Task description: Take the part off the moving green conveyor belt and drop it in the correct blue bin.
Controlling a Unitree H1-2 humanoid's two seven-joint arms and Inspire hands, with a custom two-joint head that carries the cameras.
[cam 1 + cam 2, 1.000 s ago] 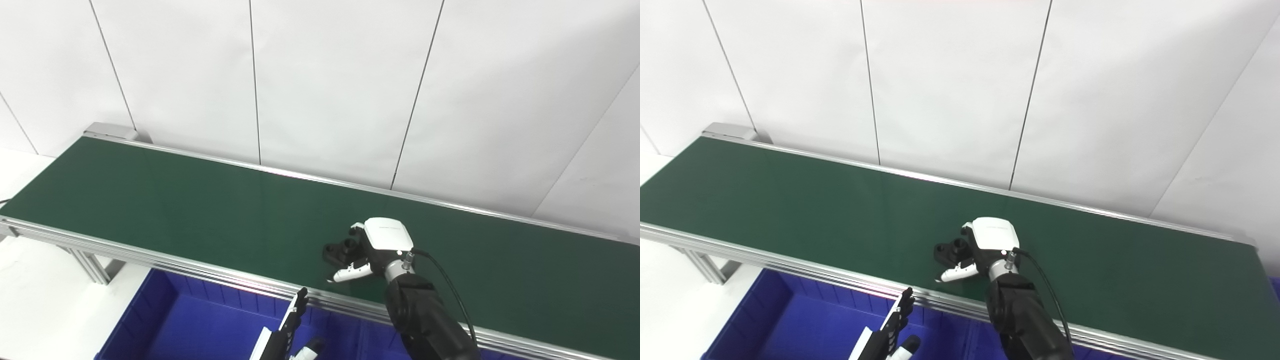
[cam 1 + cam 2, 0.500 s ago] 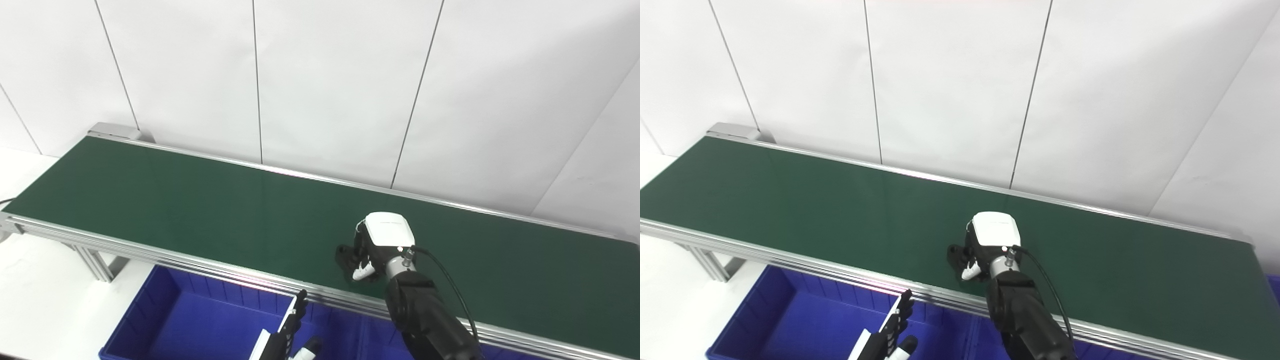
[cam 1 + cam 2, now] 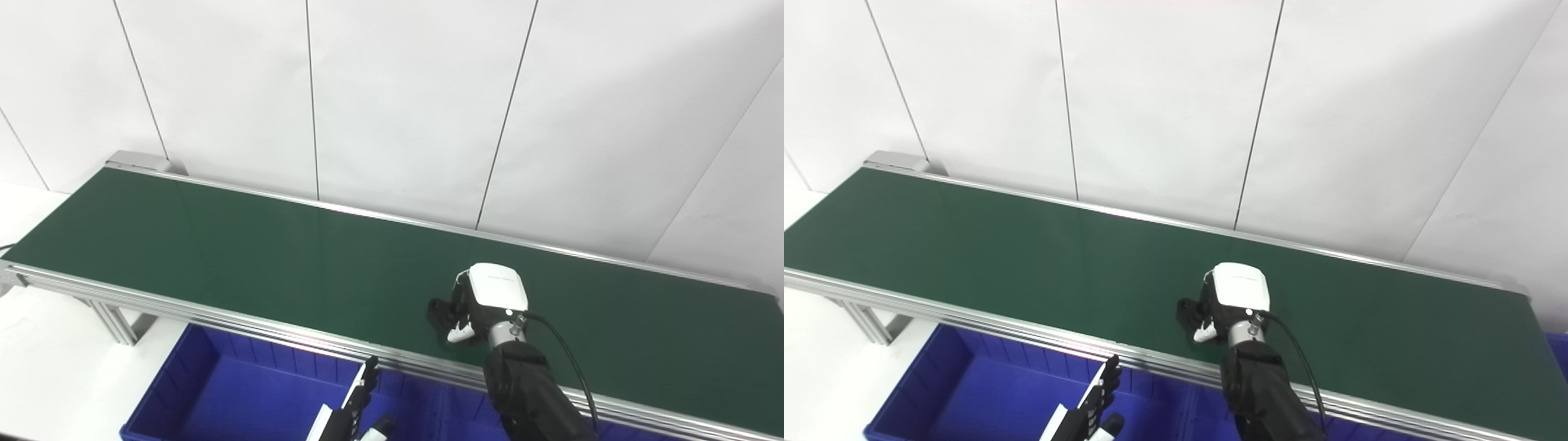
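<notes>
A small black part (image 3: 438,313) sits in my right hand (image 3: 481,300) over the near half of the green conveyor belt (image 3: 245,257). The hand's fingers are curled around the part, and only its left end shows; it also shows in the right eye view (image 3: 1188,312). I cannot tell whether the part still touches the belt. My left hand (image 3: 352,411) is low at the bottom edge, over the blue bin (image 3: 245,398), fingers straight and apart, holding nothing.
The belt's aluminium rail (image 3: 214,312) runs along the near side between the belt and the blue bins. A divider wall (image 3: 422,404) separates a second blue compartment to the right. White wall panels stand behind the belt.
My right hand has closed on the black part, which lay beside its open fingers one second ago, and has shifted a little to the right. The camera moved slightly. The left hand stays put.
</notes>
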